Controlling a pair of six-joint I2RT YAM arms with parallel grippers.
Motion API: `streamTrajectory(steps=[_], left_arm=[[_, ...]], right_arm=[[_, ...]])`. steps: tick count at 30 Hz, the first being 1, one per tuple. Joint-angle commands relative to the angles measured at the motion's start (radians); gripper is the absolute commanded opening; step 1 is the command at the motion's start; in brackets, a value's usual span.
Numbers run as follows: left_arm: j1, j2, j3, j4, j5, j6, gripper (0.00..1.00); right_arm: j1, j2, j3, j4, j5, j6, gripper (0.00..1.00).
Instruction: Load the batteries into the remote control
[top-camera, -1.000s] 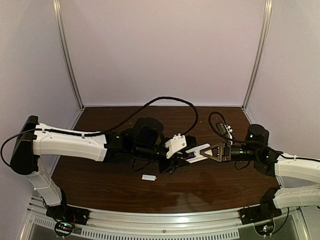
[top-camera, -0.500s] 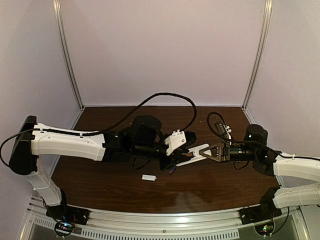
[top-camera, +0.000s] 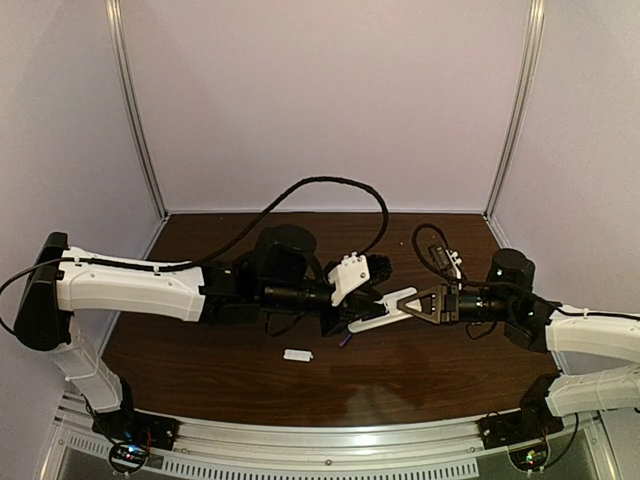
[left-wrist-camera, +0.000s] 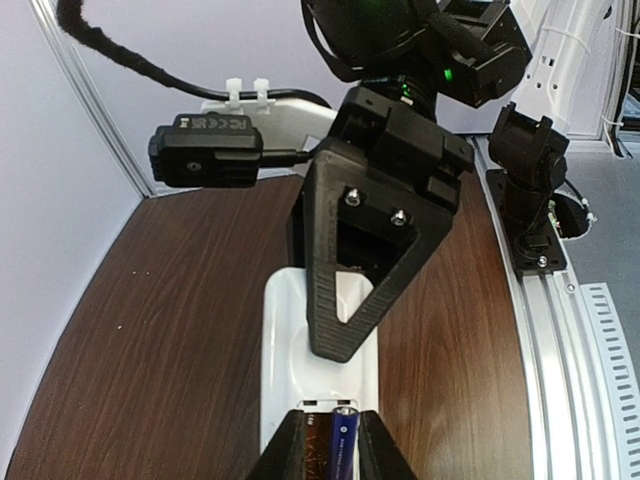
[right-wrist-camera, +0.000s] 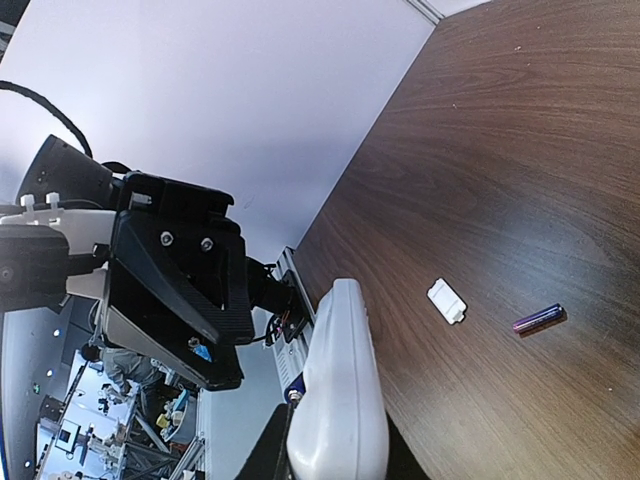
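Right pincer (top-camera: 393, 304) tight on remote control (right-wrist-camera: 340, 390), left pincer (left-wrist-camera: 333, 460) part open near battery (left-wrist-camera: 342, 432), both well inside table (top-camera: 200, 380) edges.

I am seeing the remote control (top-camera: 372, 320) hanging over the middle of the table (top-camera: 440, 370), lying crosswise between both arms. The right gripper (top-camera: 392, 306) is holding its right end. The left gripper (top-camera: 345, 318) is meeting its left end, with a battery (left-wrist-camera: 343, 440) sitting in the compartment in front of its fingers. The other battery (right-wrist-camera: 538, 318) is lying on the table below that end. The cover piece (right-wrist-camera: 447, 300) is lying just left of it, nearer the near edge.
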Motion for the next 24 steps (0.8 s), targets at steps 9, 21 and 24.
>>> streamTrajectory(steps=[9,21,24], left_arm=[[-0.001,0.042,0.028,0.019,0.029,-0.003,0.16],[0.0,0.065,0.054,0.004,0.011,-0.027,0.16],[-0.001,0.071,0.058,-0.006,0.007,-0.028,0.15]], right_arm=[[0.012,0.011,0.012,0.043,0.009,0.01,0.0],[0.017,0.016,0.012,0.042,0.014,0.003,0.0],[0.019,0.015,0.012,0.044,0.015,0.004,0.0]])
